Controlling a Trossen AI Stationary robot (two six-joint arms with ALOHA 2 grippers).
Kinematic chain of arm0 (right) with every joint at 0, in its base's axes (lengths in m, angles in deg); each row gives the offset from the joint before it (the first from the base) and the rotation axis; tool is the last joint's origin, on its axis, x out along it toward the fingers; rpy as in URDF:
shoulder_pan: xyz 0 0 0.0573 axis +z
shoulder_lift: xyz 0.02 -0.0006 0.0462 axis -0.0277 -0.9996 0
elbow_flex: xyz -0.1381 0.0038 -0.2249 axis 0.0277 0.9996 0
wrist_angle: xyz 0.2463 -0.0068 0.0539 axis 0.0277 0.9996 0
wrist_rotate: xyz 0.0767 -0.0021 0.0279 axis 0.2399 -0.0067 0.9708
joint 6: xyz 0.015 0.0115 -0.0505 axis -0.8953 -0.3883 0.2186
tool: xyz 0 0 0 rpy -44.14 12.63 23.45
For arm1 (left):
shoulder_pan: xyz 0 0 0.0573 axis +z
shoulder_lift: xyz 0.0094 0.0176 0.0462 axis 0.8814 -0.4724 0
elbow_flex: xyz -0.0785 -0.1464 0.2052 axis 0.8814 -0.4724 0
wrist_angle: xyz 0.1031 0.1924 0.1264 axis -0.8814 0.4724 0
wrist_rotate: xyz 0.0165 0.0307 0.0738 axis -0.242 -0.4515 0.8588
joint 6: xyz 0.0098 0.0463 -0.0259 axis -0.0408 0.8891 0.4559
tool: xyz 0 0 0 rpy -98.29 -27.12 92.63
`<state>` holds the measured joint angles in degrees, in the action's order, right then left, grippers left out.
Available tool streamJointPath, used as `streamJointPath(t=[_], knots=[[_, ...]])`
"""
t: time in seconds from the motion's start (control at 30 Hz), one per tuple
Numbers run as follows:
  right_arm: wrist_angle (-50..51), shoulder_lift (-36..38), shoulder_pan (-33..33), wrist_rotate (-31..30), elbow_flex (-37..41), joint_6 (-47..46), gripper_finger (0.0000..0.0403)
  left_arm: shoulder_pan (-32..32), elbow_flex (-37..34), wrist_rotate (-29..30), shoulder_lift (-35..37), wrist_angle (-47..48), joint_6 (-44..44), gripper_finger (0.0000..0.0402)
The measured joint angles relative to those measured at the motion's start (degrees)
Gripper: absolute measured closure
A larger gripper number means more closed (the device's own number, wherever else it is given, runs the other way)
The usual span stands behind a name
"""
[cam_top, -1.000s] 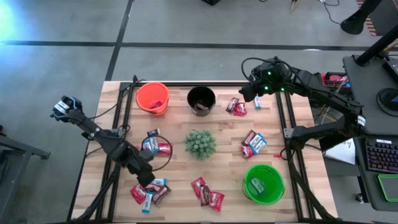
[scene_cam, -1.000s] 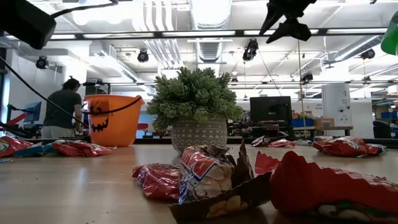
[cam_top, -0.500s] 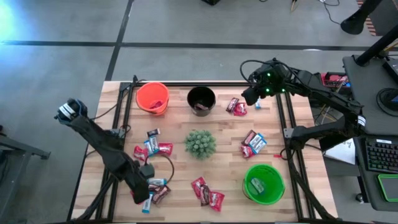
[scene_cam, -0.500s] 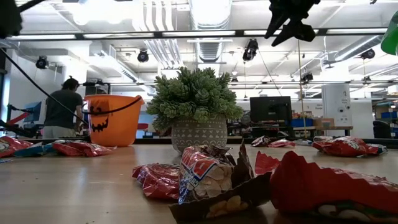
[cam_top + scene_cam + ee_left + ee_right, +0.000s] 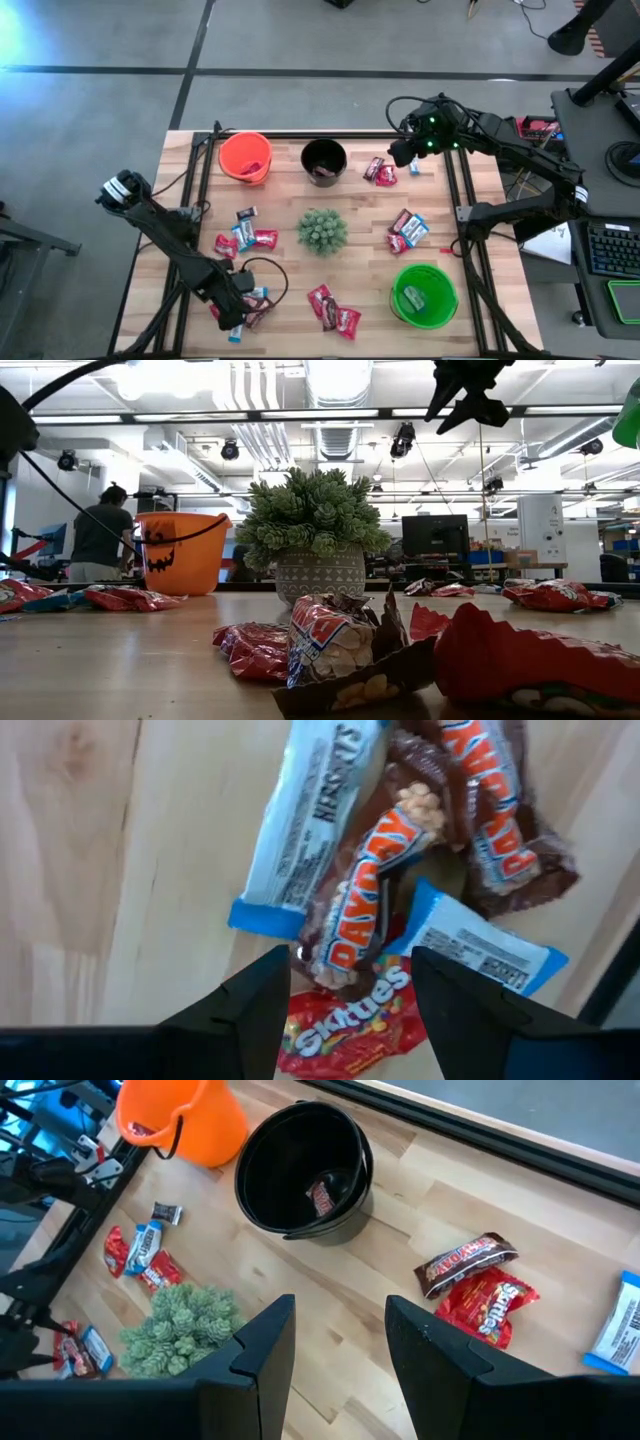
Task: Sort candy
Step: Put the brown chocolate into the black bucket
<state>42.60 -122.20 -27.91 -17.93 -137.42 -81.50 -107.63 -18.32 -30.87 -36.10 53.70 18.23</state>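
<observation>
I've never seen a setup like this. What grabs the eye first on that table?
Three bright buckets stand out: an orange bucket and a black bucket at the far edge, a green bucket near the right corner. A spiky potted plant sits mid-table with candy scattered around it. The left gripper hangs open over a wrapper pile; the right gripper waits open above the far side.

Left tool (image 5: 240, 303) low over a candy cluster (image 5: 250, 310), right tool (image 5: 398, 155) hovering beside black bucket (image 5: 324, 160)
</observation>
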Motion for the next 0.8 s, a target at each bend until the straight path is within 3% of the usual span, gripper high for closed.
streamJointPath(t=[0.37,0.8], knots=[[0.0,0.0,0.0,0.0,0.0,-1.5,0.0255,1.9,0.0,4.2,0.0,-0.7,5.0,0.0211],[0.0,0.0,0.0,0.0,0.0,-1.9,0.0255,2.2,-0.9,4.3,0.1,-2.8,5.7,0.0211]])
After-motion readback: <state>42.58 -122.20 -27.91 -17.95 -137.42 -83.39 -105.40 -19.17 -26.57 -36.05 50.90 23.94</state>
